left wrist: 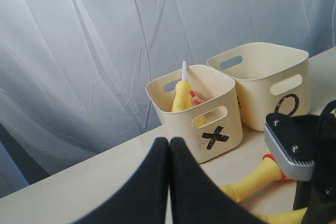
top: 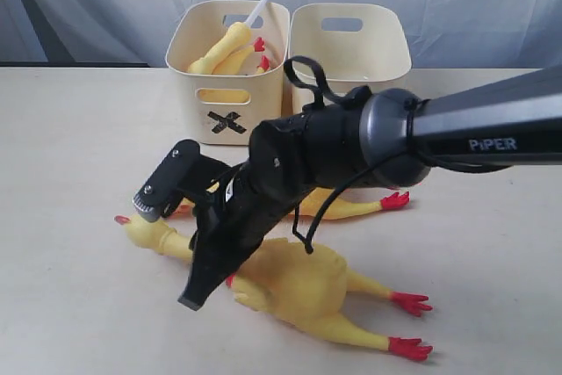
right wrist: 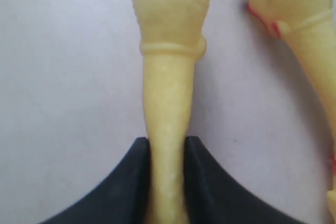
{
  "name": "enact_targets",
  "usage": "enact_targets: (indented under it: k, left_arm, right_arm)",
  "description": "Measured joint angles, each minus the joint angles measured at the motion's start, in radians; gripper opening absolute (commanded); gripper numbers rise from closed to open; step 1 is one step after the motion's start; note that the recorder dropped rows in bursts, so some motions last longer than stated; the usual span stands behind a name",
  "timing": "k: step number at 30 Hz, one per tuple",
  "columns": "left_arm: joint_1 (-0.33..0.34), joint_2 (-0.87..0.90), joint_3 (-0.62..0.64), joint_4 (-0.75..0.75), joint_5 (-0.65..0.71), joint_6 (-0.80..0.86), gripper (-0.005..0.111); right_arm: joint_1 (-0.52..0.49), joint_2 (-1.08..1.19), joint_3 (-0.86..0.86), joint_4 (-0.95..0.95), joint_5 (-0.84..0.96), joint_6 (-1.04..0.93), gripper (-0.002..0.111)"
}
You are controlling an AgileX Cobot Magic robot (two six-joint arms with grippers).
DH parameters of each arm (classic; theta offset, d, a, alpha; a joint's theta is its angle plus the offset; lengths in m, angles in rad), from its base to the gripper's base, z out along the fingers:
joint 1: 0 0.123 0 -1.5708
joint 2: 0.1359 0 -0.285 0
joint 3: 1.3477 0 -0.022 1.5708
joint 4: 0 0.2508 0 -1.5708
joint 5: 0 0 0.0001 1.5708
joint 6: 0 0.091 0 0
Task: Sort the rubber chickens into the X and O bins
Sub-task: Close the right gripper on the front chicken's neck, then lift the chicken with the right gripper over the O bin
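A large rubber chicken (top: pixel 299 283) lies on the table, head to the left and red feet to the right. My right gripper (top: pixel 195 274) reaches across and is shut on its thin neck (right wrist: pixel 168 108), one finger on each side. A smaller chicken (top: pixel 351 208) lies just behind it, partly hidden by the arm. The X bin (top: pixel 230 120) at the back holds yellow chickens (top: pixel 224 50). The O bin (top: pixel 351 59) stands right beside it. My left gripper (left wrist: pixel 169 140) is shut on nothing, raised and facing the bins; the exterior view does not show it.
A white stick (top: pixel 259 8) pokes up out of the X bin. A grey curtain hangs behind the bins. The right arm crosses above the table's middle. A second chicken's red-banded neck (right wrist: pixel 294 24) lies close beside the gripped one.
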Motion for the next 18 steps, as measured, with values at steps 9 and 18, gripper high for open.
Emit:
enact_targets:
  k: [9, 18]
  left_arm:
    - [0.000, 0.000, 0.000, 0.000, 0.000, 0.000, 0.000]
    - [0.000, 0.000, 0.000, 0.000, 0.006, 0.000, 0.000]
  right_arm:
    - [0.000, -0.163, 0.000, 0.107, 0.004, 0.055, -0.001]
    - [-0.060, -0.465, 0.000, 0.119, 0.016, 0.189, -0.001]
